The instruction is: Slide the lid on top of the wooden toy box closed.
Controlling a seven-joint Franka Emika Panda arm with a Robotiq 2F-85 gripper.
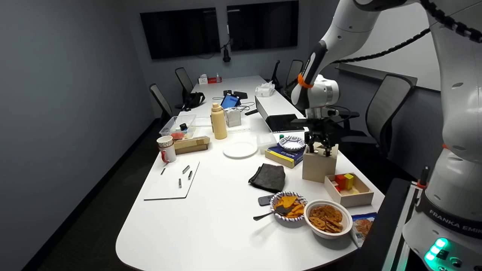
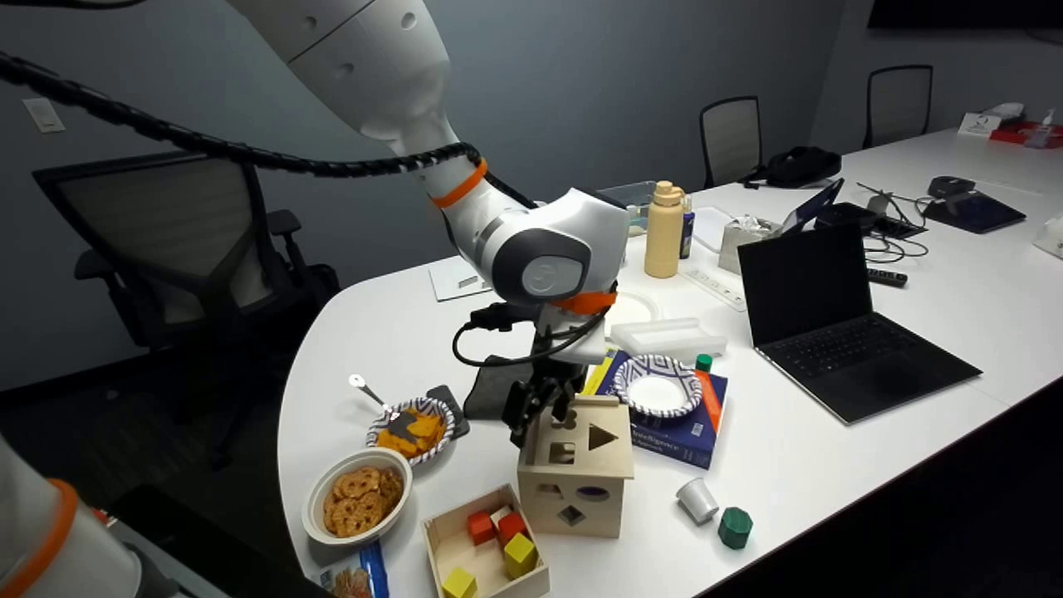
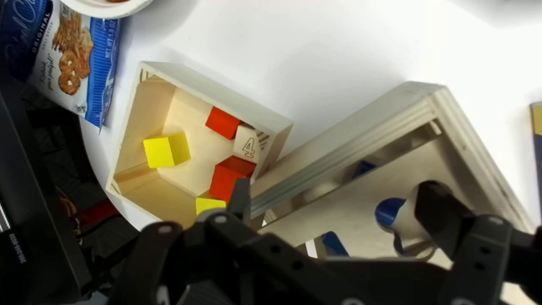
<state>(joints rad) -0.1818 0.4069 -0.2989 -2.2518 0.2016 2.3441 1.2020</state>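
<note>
- Where my wrist view is beginning at the left, a pretzel snack bag (image 3: 80, 59) is lying as clutter, I am guessing, outside the job; the edge is cropping it, and the white snack bowl (image 3: 112, 10) above is showing little but its rim.
- The low wooden tray (image 3: 186, 110) is holding red blocks (image 3: 222, 123), yellow blocks (image 3: 160, 151) and a pale block marked 4 (image 3: 244, 137), presumably sitting just beside the shape-sorter box (image 3: 360, 131) for posting into it. My gripper (image 3: 337, 201) is covering the tray's lower corner.
- That gripper is standing over the box with its fingers (image 3: 240, 192) spread wide, pinching nothing that I am seeing; I am reading the stance as setting up a push on the lid (image 3: 347, 216). Whether either tip is touching wood, I am unable to tell.
- The lid is sitting in the box's top, short of the wall toward the top of this view, leaving a narrow gap; closing is calling, I am judging, for a slide that way. A blue piece (image 3: 363, 168) is peeping through, too little showing to name. The gripper is hiding the lid's lower part.
- At the right edge, a cropped navy-and-yellow strip (image 3: 537, 123) is appearing, which I am taking for the textbook (image 2: 673, 433) that is carrying a patterned paper bowl (image 2: 653, 392) in an exterior view, perhaps stacked for room.
</note>
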